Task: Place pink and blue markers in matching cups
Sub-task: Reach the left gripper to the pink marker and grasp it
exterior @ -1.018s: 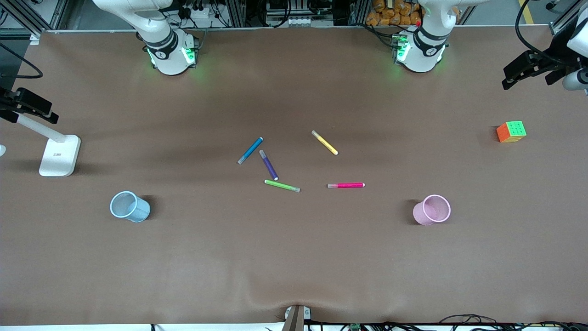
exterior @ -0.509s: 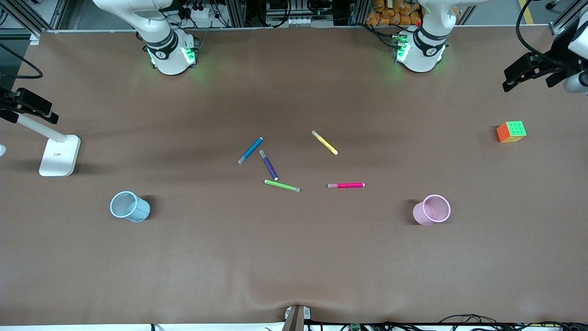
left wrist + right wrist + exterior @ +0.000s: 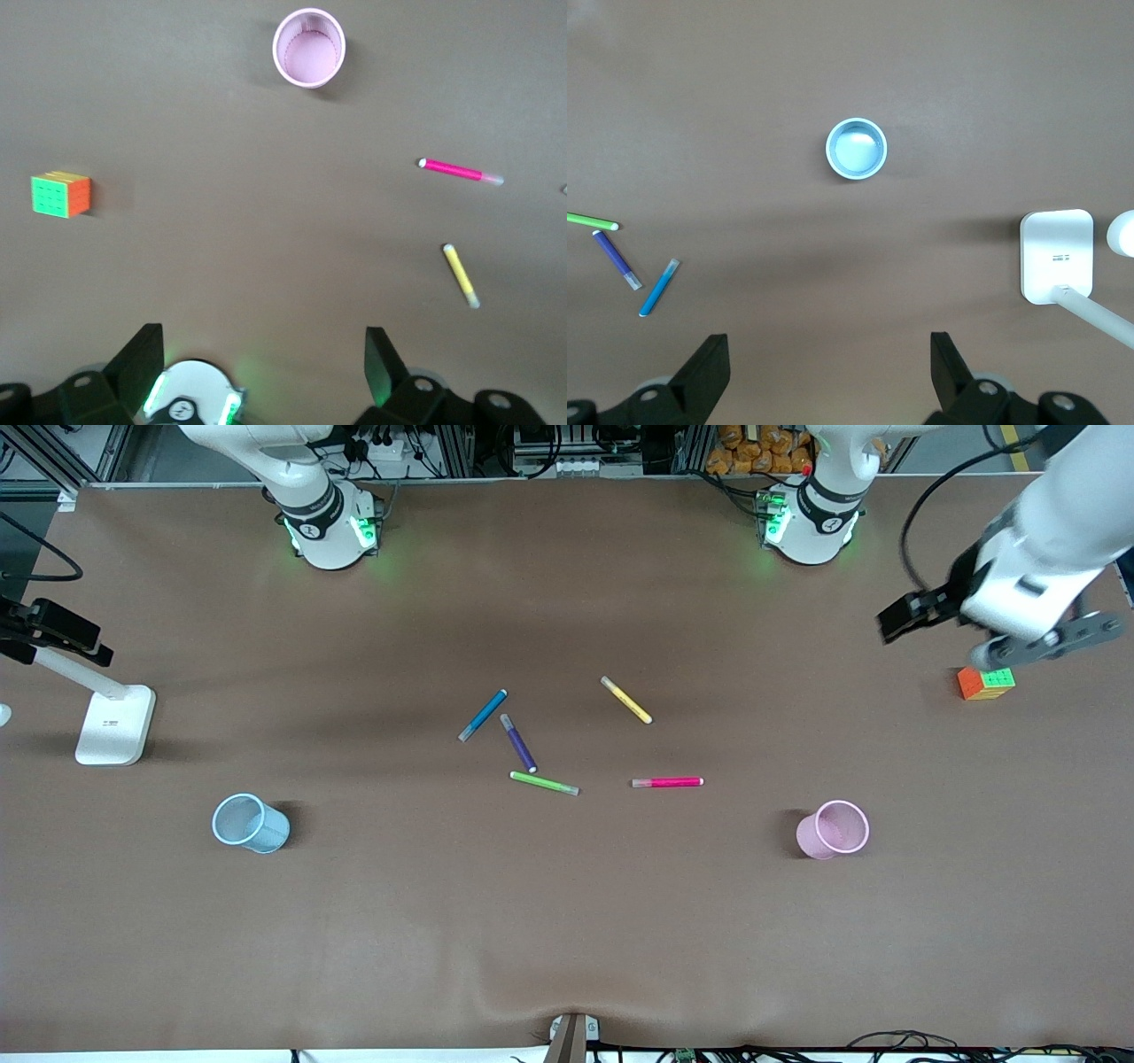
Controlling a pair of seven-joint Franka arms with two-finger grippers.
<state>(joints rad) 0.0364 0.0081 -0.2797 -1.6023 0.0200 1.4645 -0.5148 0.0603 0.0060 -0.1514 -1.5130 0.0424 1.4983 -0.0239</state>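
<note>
**Markers lying loose between the two cups**

On the brown table (image 3: 567, 921), the left gripper (image 3: 264, 361) is hanging high up, off to one side of the cube (image 3: 985, 679), at the left arm's end, fingers spread wide and gripping nothing. The right gripper (image 3: 829, 365) is likewise gaping, empty, over the right arm's end. The pink cup (image 3: 833, 829) and blue cup (image 3: 251, 823) are standing well apart; the pink marker (image 3: 667, 782) and blue marker (image 3: 483, 715) are lying between them.

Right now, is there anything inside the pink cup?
No marker shows inside the pink cup. The left wrist view looks down its mouth onto bare pink floor. The pink marker lies on the table beside it, untouched.
</note>
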